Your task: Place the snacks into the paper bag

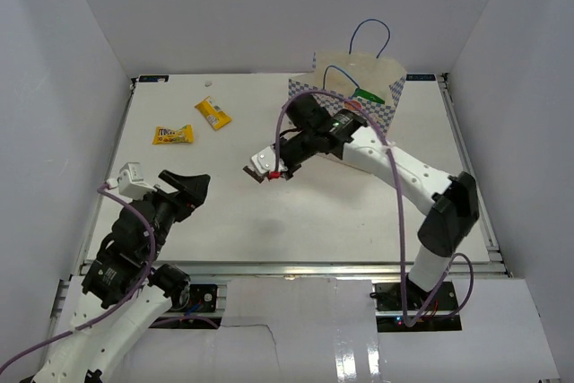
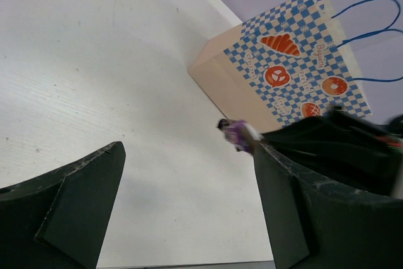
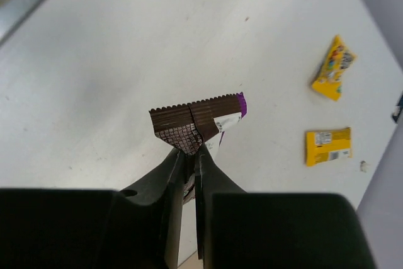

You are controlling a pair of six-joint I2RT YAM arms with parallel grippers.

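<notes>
While the paper bag (image 1: 392,96) stands upright at the far right of the table (image 1: 359,221), I see my left gripper (image 2: 187,149) spread wide and empty. My right gripper (image 3: 189,152) is pinched tight on the dark brown bar wrapper (image 3: 195,121) over mid-table. Two yellow candy packs (image 1: 172,134) (image 1: 213,114) lie far left.

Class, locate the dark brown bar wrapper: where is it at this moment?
The dark brown bar wrapper is pinched in the right gripper near mid-table. In the top view it is left of the paper bag and right of the nearer yellow pack.
</notes>
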